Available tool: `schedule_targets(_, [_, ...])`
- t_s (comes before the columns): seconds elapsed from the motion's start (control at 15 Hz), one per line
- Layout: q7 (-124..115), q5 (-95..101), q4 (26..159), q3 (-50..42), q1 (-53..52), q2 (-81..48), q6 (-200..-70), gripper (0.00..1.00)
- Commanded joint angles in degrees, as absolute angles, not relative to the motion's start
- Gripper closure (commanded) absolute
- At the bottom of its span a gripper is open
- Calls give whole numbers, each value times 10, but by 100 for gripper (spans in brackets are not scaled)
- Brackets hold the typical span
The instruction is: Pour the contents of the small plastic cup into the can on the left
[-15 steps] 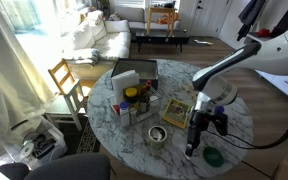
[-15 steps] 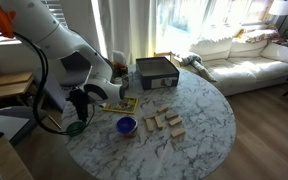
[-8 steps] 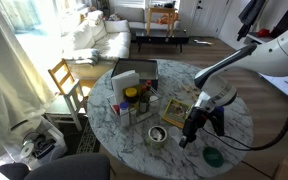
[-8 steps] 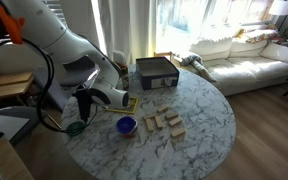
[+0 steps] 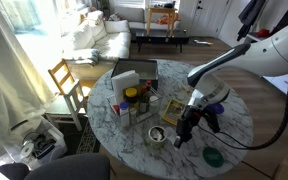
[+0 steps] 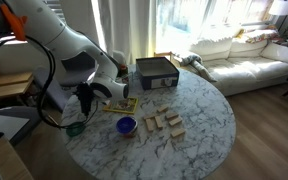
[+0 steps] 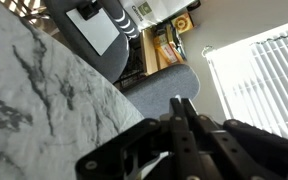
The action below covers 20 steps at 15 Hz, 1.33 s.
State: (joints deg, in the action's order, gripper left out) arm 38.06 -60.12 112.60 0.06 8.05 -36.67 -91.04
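Gripper [image 5: 182,140] tilted low just beside can [image 5: 156,135]; fingers look pressed together, no cup seen.
Risk: sideways drift knocks can, or pour lands on table [image 5: 102,96].

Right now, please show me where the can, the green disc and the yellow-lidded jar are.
can [image 5: 156,141], an exterior view, on its front wall.
green disc [image 5: 213,156], an exterior view, on its middle.
yellow-lidded jar [image 5: 131,95], an exterior view, on its lid.

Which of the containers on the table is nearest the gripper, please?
The short, pale green can, just beside the gripper; the taller lidded jars stand farther away.
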Motion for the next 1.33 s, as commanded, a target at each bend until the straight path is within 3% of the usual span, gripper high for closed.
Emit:
schedule_targets(0.0, [354, -572, 1118, -18, 72, -375, -914, 99])
schedule_targets(0.33, [350, -549, 1118, -25, 74, -379, -924, 99])
schedule_targets(0.4, [353, -551, 1115, -23, 74, -384, -925, 90])
schedule_targets(0.47, [354, -554, 1113, -21, 75, -386, -926, 96])
schedule_targets(0.67, [364, -566, 1110, -15, 79, -394, -927, 100])
schedule_targets(0.93, [359, -561, 1106, -16, 78, -400, -930, 99])
schedule_targets(1.0, [359, -560, 1105, -17, 79, -401, -929, 95])
schedule_targets(1.07, [355, -558, 1107, -19, 78, -399, -932, 71])
schedule_targets(1.27, [354, -557, 1106, -20, 79, -400, -935, 61])
